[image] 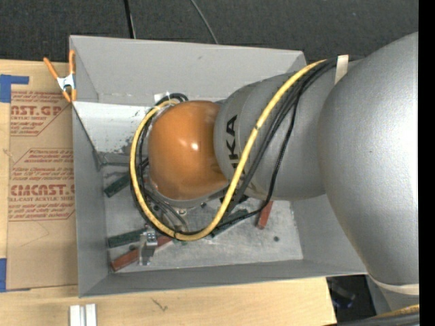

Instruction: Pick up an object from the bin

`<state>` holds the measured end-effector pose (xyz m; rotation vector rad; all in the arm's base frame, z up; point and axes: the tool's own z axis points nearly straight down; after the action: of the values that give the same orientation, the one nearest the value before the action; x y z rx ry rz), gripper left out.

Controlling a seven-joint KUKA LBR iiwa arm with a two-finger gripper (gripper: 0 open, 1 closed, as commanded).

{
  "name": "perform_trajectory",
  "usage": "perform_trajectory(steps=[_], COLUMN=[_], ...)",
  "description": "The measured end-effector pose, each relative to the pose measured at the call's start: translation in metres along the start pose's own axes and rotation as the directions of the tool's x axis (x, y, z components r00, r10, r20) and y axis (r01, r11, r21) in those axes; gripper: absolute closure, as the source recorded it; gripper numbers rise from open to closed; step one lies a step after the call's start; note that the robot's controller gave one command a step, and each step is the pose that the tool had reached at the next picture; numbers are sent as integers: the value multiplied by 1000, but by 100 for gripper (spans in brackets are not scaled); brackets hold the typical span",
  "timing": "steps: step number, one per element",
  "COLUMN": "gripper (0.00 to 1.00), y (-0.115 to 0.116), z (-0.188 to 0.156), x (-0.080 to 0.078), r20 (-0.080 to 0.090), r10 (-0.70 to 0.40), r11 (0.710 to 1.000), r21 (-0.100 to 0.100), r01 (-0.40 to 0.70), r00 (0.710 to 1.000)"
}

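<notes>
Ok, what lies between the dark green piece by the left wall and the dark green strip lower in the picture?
Bare bin floor between the green piece and the strip, in the camera view.

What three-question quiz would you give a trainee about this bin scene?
1. True or false: the orange cover on the arm's wrist hangs over the middle of the bin.
2. Where in the view does the dark green strip lie? A) the bin's lower left B) the bin's upper right C) outside the bin
3. Fill in: the small reddish piece lies on the bin floor to the cover's lower ____.
Key: 1 true; 2 A; 3 right.
</notes>
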<state>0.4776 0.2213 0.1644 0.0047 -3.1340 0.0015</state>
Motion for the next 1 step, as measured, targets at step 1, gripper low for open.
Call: perform_trajectory(steps=[1], gripper=[0], y=[-1], z=[-4], x=[-2], r20=[7], r10=[3], r11=[1000], r21=[-2], r01=[-3], r00=[1000])
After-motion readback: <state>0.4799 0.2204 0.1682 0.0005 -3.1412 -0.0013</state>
